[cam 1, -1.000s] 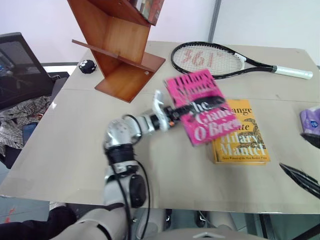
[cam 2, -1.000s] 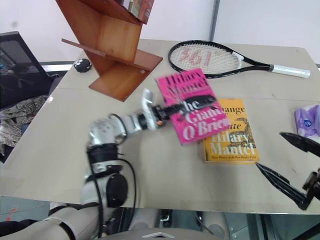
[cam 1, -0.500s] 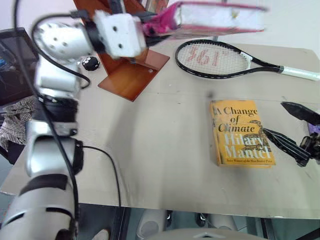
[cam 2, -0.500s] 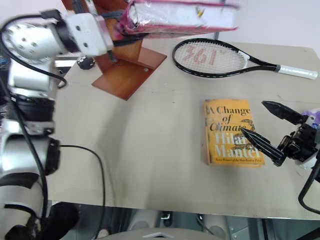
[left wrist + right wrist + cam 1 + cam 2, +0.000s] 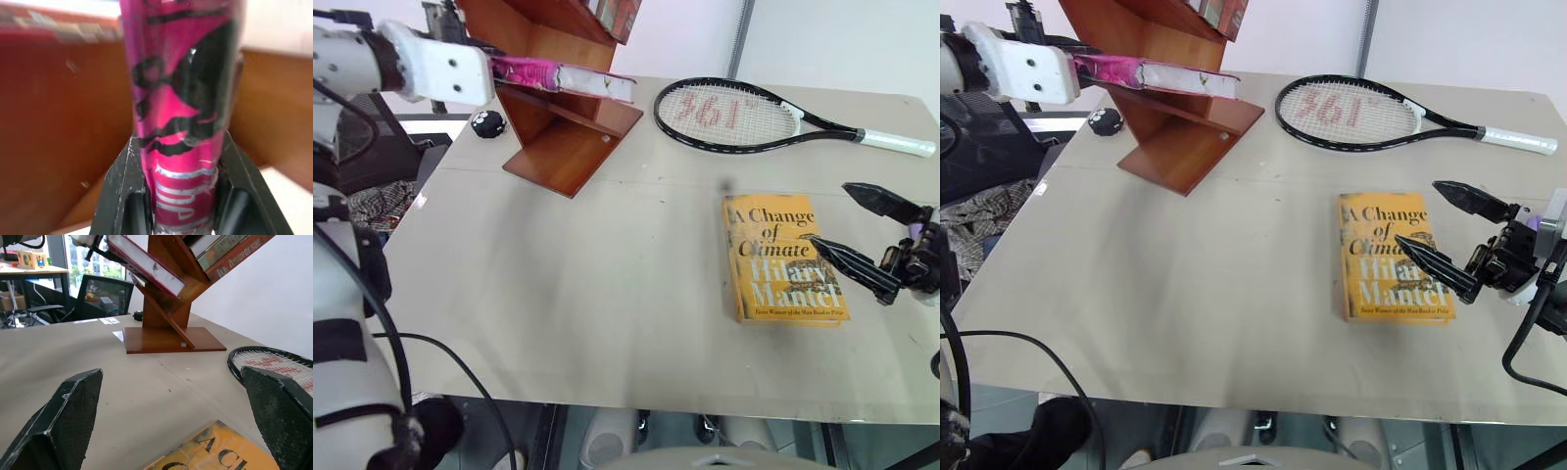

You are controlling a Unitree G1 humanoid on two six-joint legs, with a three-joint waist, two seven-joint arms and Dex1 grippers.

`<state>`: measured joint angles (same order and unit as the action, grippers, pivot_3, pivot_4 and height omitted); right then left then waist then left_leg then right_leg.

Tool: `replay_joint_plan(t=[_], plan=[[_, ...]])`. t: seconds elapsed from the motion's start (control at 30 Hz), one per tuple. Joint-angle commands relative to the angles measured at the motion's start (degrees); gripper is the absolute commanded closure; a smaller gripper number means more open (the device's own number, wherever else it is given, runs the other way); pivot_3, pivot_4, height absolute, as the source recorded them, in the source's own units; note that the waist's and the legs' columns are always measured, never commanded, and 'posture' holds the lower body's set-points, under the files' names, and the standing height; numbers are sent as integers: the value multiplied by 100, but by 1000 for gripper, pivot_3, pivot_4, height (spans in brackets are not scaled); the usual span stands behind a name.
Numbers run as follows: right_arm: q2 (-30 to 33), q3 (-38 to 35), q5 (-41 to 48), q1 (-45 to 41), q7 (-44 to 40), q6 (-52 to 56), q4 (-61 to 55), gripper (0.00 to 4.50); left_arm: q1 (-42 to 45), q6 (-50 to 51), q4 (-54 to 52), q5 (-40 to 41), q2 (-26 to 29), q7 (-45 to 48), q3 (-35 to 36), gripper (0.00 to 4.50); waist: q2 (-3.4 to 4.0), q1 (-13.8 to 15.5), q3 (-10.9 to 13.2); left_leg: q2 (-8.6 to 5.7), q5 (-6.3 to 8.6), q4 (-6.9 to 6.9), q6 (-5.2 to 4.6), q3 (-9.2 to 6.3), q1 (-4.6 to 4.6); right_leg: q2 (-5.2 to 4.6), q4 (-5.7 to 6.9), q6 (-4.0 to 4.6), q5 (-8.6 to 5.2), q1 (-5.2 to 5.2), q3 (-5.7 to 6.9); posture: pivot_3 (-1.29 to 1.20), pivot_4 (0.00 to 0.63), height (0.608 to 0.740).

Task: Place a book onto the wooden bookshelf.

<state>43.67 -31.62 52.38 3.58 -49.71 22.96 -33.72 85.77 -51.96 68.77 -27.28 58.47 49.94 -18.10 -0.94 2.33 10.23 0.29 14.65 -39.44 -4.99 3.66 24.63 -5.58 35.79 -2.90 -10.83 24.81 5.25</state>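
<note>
Nearest, at the table's right edge: right gripper (image 5: 1449,235), black fingers spread wide, holding nothing, hovering just beside and partly over the yellow-orange book (image 5: 781,257) lying flat on the beige table (image 5: 587,294). Lower fingertip over that book's right margin; not touching it.

Further back on the right: tennis racket (image 5: 734,116) flat on the tabletop, white handle pointing to the right edge.

Further back on the left: left gripper (image 5: 183,196), fingers (image 5: 122,181) pinched on the spine end of the pink book (image 5: 563,76). Book held tilted, sloping down toward its free end, page edge showing, free end reaching in over a slanted board of the wooden bookshelf (image 5: 563,137), close above it or touching; cannot tell which. From the right wrist view, same book (image 5: 146,265) seen tilted against the shelf's zigzag boards, with other books (image 5: 222,254) stacked on the board above.

Beside the shelf's base, on the far left: small black round object (image 5: 486,124) on the table.
</note>
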Motion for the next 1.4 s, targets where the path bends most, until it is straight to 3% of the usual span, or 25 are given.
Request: replay_joint_plan(t=[0.03,0.23,0.3,0.37,0.43,0.47,0.5,0.6,0.67,0.8,0.9,0.97,1.1,1.27,1.4], plan=[[105,-463,178,67,139,-85,-462,0,167,94,323,-468,7,-520,-232,3750,0,-8,0,0,0,0,0,2,-3,-1,4,-5,-3,0,-2,0,150,717],[167,-743,295,265,360,-22,-834,0,330,424,647,-1629,-134,-2085,-1055,3750,0,-77,0,6,0,2,0,8,-7,0,13,-10,-5,6,-3,0,150,717],[170,-716,256,268,371,-43,-819,0,285,562,786,-1578,-249,-2030,-1052,3750,0,-105,-1,7,1,2,0,10,-12,0,15,-12,-5,5,-6,0,150,717],[170,-720,224,314,357,-60,-838,0,232,602,876,-1357,-274,-1748,-898,2705,-1,-115,-2,8,0,1,0,13,-23,-1,23,-11,-3,1,-10,0,150,717],[161,-799,239,415,324,-66,-890,0,256,512,877,-1072,-210,-1567,-659,1973,-3,-141,-5,10,0,1,0,15,-33,-3,28,-8,-3,-4,-11,0,150,717],[154,-873,259,482,317,-66,-920,0,279,429,864,-700,-161,-1188,-366,1874,-3,-150,-5,12,0,1,0,22,-46,-10,33,-7,-2,-9,-11,0,150,717],[146,-936,282,550,310,-76,-947,0,286,374,843,-427,-127,-884,-148,1292,-4,-158,-5,13,1,2,1,27,-49,-15,38,-7,-3,-8,-14,0,150,717],[141,-1051,310,658,308,-108,-952,0,170,522,643,1302,-71,1619,1042,126,-4,-163,-4,17,1,4,2,42,-42,-12,41,-2,0,4,-19,0,150,717],[152,-1082,352,667,286,-106,-934,0,55,868,383,2068,-50,2831,1530,126,-4,-157,-4,17,-3,2,9,47,-38,-11,40,14,9,7,-19,0,150,717],[217,-1076,500,525,241,-84,-807,0,-260,2040,-640,3079,-84,4075,1928,126,-5,-149,-4,15,-14,-1,27,47,-29,-9,32,13,9,8,-19,0,150,717],[354,-1018,511,329,150,-48,-577,0,-1251,4789,-3368,4548,-180,4255,1883,126,-6,-149,-5,13,-14,-12,25,41,-26,-11,36,12,9,4,-24,0,150,717],[421,-1022,376,354,62,-45,-444,0,-2089,6410,-5115,5451,-341,3822,2071,126,-10,-136,-8,12,-12,-13,22,41,-39,-19,33,9,6,-13,-48,0,150,717],[385,-1187,12,786,-176,-87,-225,0,-3780,8100,-7239,6510,-995,2204,2546,126,0,-147,-15,10,-12,-13,21,37,-70,-34,23,13,8,-45,-73,0,150,717],[102,-1517,-737,1827,-557,-381,140,0,-5880,8331,-8442,6350,-1883,761,2593,126,-1,-159,-15,14,-13,3,25,39,-101,-9,37,9,5,-60,-74,0,150,717],[-237,-1795,-1247,2699,-892,-705,533,0,-7156,8225,-8655,6270,-1736,781,2812,126,5,-142,-19,28,-15,10,32,38,-104,-1,36,4,-8,-55,-72,0,150,717]])
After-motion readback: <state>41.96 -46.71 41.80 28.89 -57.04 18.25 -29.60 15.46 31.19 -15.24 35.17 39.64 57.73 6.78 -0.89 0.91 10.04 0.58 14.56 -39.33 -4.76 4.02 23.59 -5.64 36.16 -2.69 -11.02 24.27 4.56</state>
